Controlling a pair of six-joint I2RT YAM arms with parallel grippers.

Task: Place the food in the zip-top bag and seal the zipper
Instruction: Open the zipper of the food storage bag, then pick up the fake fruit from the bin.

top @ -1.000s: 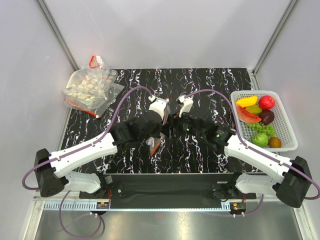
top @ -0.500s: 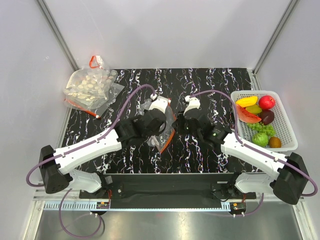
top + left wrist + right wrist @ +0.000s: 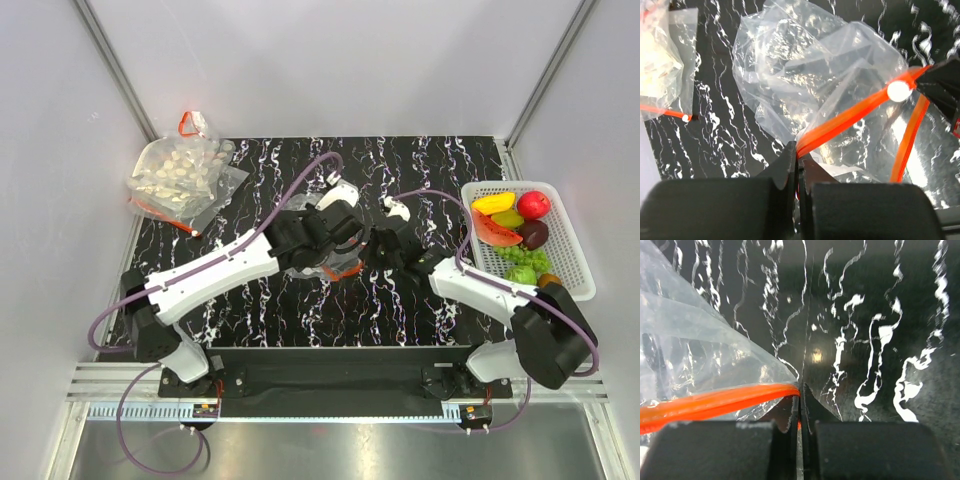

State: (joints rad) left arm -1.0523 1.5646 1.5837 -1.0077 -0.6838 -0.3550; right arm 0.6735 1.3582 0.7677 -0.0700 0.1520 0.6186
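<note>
Mid-table point(image 3: 420, 160), the bag point(image 3: 805, 75) sits between both grippers: left gripper point(image 3: 798, 152) on the zipper's point(image 3: 855, 115) left end, right gripper point(image 3: 800, 392) on its right end. Far-left corner, a bigger bag point(image 3: 180, 175), well apart. Right edge, a basket point(image 3: 575, 270) with fruit point(image 3: 520, 235) in it.

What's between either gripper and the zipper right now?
Nothing visible. The left gripper is shut directly on the zipper, and the right gripper is shut on the strip further along. The bag spreads out between them over the table.
</note>
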